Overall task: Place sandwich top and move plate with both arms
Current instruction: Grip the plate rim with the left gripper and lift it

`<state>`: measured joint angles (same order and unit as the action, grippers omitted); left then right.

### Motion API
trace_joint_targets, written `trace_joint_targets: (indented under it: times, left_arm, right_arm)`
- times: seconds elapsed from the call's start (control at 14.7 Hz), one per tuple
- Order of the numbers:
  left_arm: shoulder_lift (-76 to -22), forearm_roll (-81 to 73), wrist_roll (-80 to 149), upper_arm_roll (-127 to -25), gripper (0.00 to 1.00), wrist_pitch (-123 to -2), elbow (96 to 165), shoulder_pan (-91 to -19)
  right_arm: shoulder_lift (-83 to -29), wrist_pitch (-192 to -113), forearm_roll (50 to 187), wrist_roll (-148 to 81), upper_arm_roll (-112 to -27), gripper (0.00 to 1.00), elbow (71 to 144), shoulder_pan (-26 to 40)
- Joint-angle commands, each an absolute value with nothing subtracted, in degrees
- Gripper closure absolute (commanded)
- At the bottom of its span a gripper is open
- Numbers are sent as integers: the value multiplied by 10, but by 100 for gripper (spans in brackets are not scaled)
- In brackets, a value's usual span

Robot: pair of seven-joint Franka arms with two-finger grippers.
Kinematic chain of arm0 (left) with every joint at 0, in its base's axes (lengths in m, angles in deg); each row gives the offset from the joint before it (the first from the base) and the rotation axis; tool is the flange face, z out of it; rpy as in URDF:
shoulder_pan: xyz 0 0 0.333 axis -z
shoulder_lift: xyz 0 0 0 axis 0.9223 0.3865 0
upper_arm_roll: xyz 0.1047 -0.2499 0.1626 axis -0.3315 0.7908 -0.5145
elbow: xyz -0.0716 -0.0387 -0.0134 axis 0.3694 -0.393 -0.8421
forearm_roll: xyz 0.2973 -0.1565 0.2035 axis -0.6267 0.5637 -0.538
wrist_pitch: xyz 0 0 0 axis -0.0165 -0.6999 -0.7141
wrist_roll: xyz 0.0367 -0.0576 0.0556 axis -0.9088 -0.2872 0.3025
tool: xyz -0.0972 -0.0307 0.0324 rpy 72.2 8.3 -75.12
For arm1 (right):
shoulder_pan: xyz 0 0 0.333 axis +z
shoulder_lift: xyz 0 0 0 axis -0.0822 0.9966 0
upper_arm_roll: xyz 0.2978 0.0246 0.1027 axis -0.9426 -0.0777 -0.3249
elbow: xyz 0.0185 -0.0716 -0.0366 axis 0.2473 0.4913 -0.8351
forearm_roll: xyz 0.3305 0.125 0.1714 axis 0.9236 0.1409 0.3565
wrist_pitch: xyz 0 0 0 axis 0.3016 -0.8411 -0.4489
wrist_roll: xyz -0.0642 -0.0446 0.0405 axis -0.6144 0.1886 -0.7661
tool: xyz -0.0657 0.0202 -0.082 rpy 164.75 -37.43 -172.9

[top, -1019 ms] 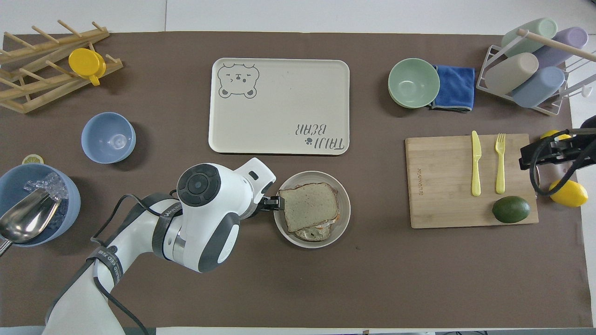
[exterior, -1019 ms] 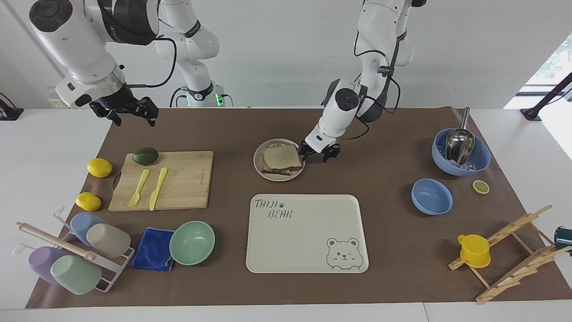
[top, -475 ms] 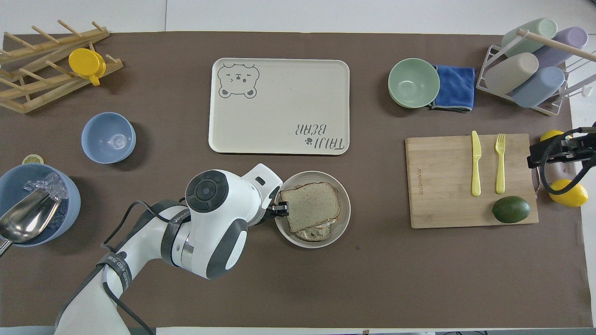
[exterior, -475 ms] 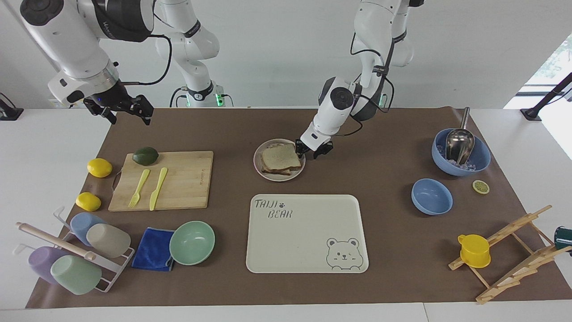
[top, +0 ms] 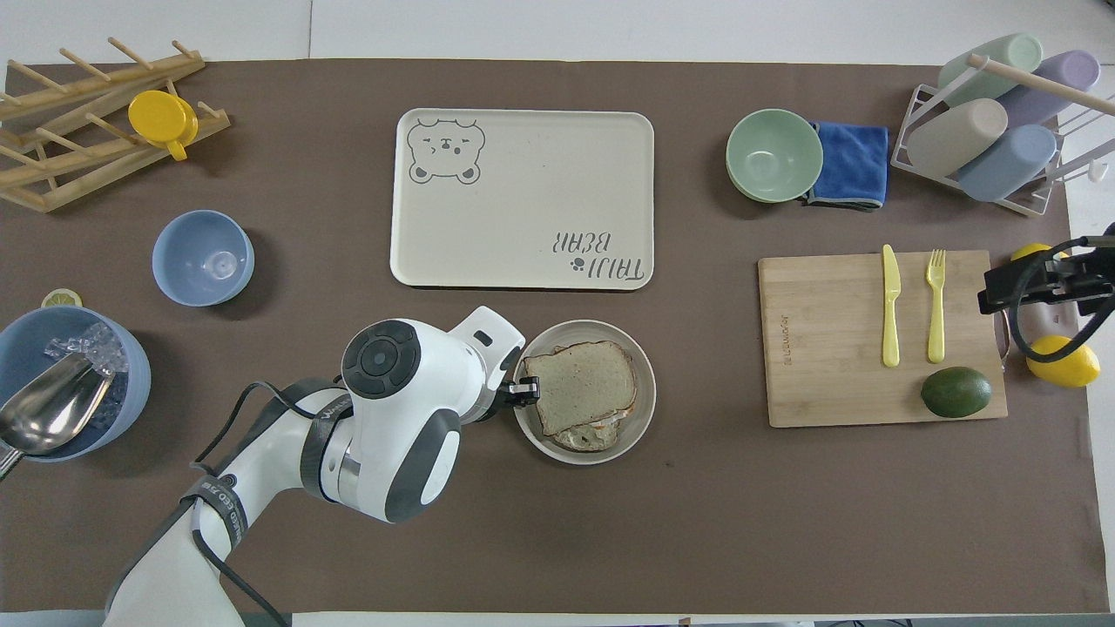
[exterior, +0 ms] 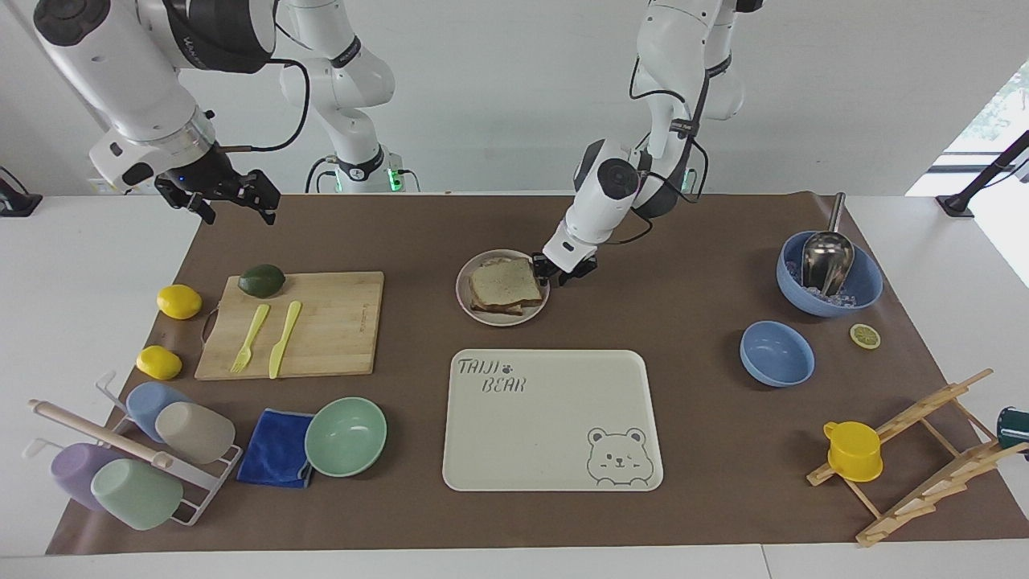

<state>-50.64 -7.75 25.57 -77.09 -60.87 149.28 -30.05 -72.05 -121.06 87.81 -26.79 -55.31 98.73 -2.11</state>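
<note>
1. Brown-covered desk (exterior: pixel 691 402); white left arm's claw (exterior: pixel 563 271) at 3 o'clock edge of plate in facing view, just beside/touching rim; whether fingers apart or together: cannot tell.
2. White right arm's claw (exterior: pixel 229 197) waits, fingers apart, over desk corner.
3. Small round beige-grey plate (exterior: pixel 479 312) mid-desk.
4. Speckled tan sandwich top (exterior: pixel 505 282) lies on stack on plate. Risk: one-sided rim grip w/o right claw could tip plate, slide bread.
</note>
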Motion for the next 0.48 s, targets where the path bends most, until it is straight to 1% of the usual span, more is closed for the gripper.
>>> trace_joint_targets:
  times: [0.0, 0.07, 0.14, 0.27, 0.41]
  left_arm:
    - [-517, -60, 246, -777, 75, -636, 1510, -287]
    - [-517, -60, 246, -777, 84, -636, 1511, -285]
    - [-517, -60, 246, -777, 90, -636, 1512, -285]
    - [-517, -60, 246, -778, 100, -636, 1513, -285]
    - [-517, -60, 246, -777, 100, -635, 1513, -287]
  right_arm:
    - [-726, -1209, 889, -262, -559, 0, 988, -28]
    - [-726, -1209, 886, -261, -561, 0, 989, -26]
    - [-726, -1209, 885, -260, -563, 0, 990, -26]
    - [-727, -1209, 884, -260, -565, 0, 989, -26]
    - [-729, -1211, 884, -260, -564, 0, 994, -29]
